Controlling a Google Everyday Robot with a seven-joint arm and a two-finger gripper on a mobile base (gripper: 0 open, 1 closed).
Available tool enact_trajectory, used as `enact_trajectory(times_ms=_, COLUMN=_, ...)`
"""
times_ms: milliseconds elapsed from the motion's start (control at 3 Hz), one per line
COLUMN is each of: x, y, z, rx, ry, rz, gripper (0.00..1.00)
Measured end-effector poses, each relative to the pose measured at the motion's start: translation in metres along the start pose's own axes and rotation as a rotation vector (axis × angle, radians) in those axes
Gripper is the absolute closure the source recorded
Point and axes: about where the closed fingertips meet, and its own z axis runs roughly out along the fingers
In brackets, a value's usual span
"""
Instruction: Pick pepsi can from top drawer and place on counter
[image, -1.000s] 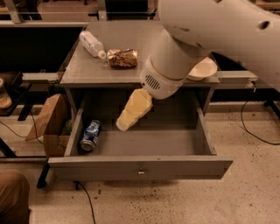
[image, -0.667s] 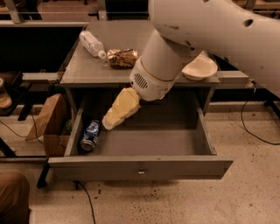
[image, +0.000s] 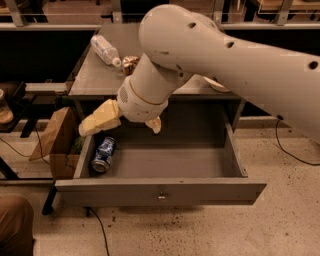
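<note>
Pepsi can, small blue aluminium (image: 103, 154), lies on its side at left end of wide grey metal top drawer (image: 165, 193), drawer open, nothing else in it. Gripper (image: 121, 124) hovers just above can, spread, empty, likely lining up a grasp. Grey counter (image: 95, 77) behind: clear plastic bottle (image: 105, 49), brown snack bag (image: 131, 63).

The gripper (image: 100, 119), hanging over the left rear corner of the top drawer (image: 210, 192) near the pepsi can (image: 103, 154), is pale yellow and matt, perhaps rubber. The arm (image: 225, 55) has a smooth cream plastic shell with a soft sheen. The top drawer and the table (image: 95, 77) are matt grey painted metal. The pepsi can is glossy blue metal. On the table lie a clear, shiny plastic bottle (image: 105, 50) and a crinkly bag (image: 130, 64).
</note>
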Motion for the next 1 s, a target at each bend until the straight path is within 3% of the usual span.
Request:
enact_trajectory(times_ms=333, x=0.0004, y=0.0007, z=-0.0028, rx=0.004, ry=-0.003, rz=0.039, gripper=0.00)
enact_trajectory(times_ms=667, x=-0.0005, y=-0.0001, z=-0.0016, rx=0.009, ry=-0.010, rz=0.040, gripper=0.00)
enact_trajectory(times_ms=1000, x=-0.0079, y=-0.0044, z=0.0047, rx=0.031, ry=-0.053, rz=0.066, gripper=0.00)
